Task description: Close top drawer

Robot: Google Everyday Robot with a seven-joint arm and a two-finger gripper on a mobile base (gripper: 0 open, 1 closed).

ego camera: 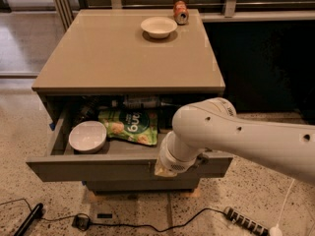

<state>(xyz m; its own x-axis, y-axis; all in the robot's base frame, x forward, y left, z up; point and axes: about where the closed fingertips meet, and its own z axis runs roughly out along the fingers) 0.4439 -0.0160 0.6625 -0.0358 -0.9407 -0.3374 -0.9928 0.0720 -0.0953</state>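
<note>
The top drawer (88, 170) of the grey cabinet stands pulled out, its flat grey front facing me. Inside lie a white bowl (87, 135) at the left, a green snack bag (130, 126) in the middle and bottles (140, 102) at the back. My white arm (236, 136) reaches in from the right across the drawer's right half. My gripper (165, 170) is at the arm's end, low against the upper edge of the drawer front near its middle, mostly hidden by the arm.
On the cabinet top (113, 58) stand a white bowl (158, 26) and a can (180, 12) at the back. A power strip (246, 222), a cable (138, 225) and a black object (29, 219) lie on the speckled floor in front.
</note>
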